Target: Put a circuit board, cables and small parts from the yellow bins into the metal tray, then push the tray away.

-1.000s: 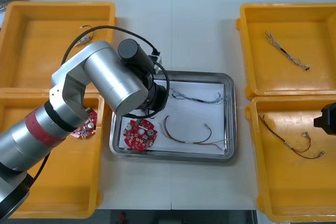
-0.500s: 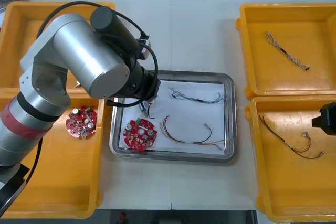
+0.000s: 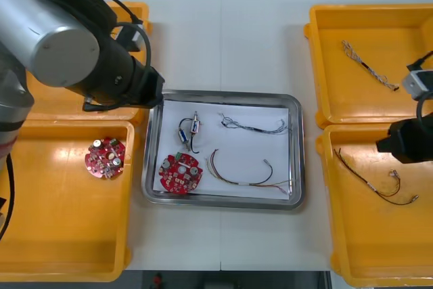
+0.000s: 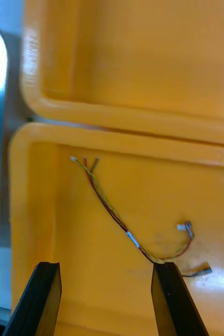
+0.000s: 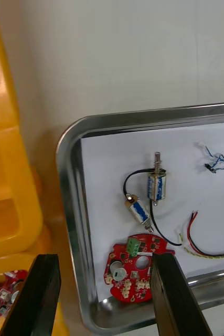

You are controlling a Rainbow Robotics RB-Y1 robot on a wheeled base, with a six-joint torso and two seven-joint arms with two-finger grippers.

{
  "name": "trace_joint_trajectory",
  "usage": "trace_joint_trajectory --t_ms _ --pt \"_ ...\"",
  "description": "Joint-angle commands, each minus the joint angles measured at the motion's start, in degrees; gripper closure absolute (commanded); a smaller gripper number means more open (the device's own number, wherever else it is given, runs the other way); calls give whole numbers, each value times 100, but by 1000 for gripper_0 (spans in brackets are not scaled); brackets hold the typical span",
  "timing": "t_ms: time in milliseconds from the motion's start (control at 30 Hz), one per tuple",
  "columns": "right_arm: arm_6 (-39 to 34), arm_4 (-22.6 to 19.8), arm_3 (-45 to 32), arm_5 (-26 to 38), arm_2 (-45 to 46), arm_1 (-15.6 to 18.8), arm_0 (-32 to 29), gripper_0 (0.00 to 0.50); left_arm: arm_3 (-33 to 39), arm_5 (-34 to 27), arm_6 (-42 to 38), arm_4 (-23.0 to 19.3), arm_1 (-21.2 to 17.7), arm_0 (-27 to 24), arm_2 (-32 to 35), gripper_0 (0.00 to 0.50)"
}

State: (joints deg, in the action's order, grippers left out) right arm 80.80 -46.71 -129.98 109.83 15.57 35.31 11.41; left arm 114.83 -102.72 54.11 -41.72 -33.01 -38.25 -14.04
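The metal tray [image 3: 295, 147] holds a red circuit board [image 3: 180, 172], small metal parts [image 3: 190, 132] joined by a black cable, a blue and white cable [image 3: 254, 126] and a red and yellow cable [image 3: 247, 174]. My left gripper [image 3: 150, 96] hangs open just off the tray's far left corner. In the left wrist view its fingers [image 5: 104, 260] stand apart, with the small metal parts [image 5: 156, 186] and the board [image 5: 135, 266] lying beyond them. My right gripper [image 3: 404, 143] is open over the near right bin, above another red and yellow cable [image 4: 114, 212] seen between its fingers [image 4: 105, 268].
A second circuit board [image 3: 105, 158] lies in the near left yellow bin [image 3: 67, 262]. The far right bin [image 3: 325, 65] holds a twisted cable [image 3: 369, 67]. My bulky left arm [image 3: 54, 32] covers much of the far left bin.
My left arm pulled back up and to the left off the tray, leaving the small metal parts with their black cable inside it. My right gripper moved in over the right bins.
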Motion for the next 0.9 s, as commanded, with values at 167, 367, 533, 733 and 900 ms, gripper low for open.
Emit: trace_joint_trajectory --t_ms 167,367,533,733,900 --pt "76 -672 -326 17 -1223 230 1056 0 303 -450 -93 -495 -592 239 806 0" --pt "146 -866 -326 17 -2375 186 1759 0 374 -661 91 -776 -935 459 1202 0" --pt "225 -637 -318 17 -3333 -130 2243 0 444 -728 408 -1022 -1225 696 1571 0" --pt "375 -268 -203 17 -4370 -561 2726 0 462 -728 724 -1145 -1498 977 1913 0" --pt "498 4 25 17 -5135 -807 2911 0 462 -728 873 -1145 -1691 1215 2116 0"
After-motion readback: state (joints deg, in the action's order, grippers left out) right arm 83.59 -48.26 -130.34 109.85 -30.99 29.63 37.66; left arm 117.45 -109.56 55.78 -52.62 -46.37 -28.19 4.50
